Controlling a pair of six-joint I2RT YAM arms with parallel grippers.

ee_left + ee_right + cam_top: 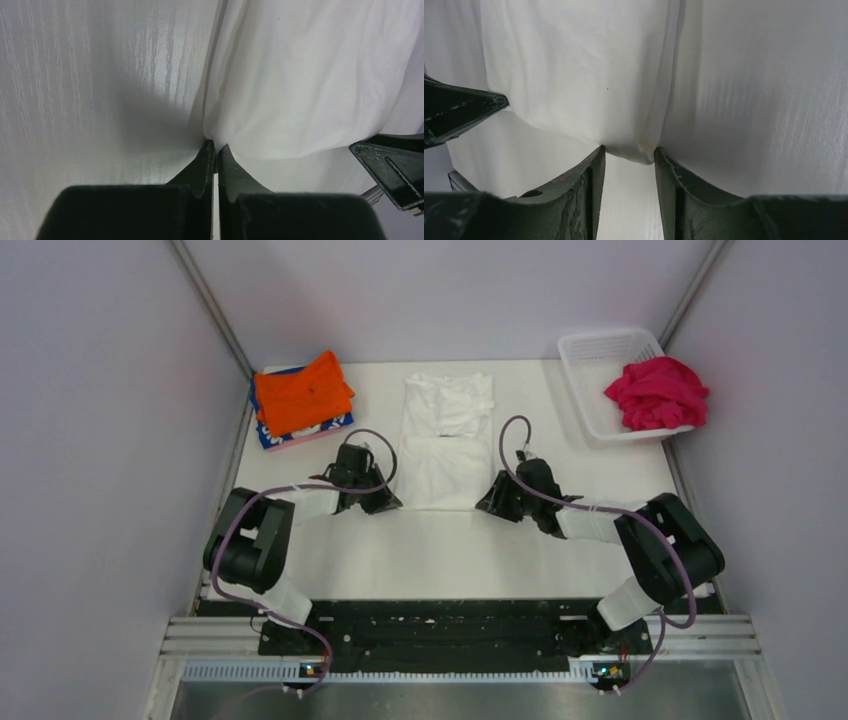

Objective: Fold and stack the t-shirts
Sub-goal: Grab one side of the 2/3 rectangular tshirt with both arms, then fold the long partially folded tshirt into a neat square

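A white t-shirt (445, 440) lies in a long folded strip at the table's middle, plain side up, with no print showing. My left gripper (385, 502) is at its near left corner, jaws shut on the cloth edge (216, 145). My right gripper (492, 502) is at the near right corner, jaws open with the shirt's corner (636, 150) between the fingertips. An orange t-shirt (300, 392) lies folded on a blue-patterned one (268, 435) at the back left. A magenta-pink t-shirt (657, 392) is bunched in the basket.
A white mesh basket (590, 355) stands at the back right. Grey walls close in the table on the left, right and back. The other gripper's fingers show at the edge of each wrist view, in the left wrist view (395, 165) and in the right wrist view (459, 110).
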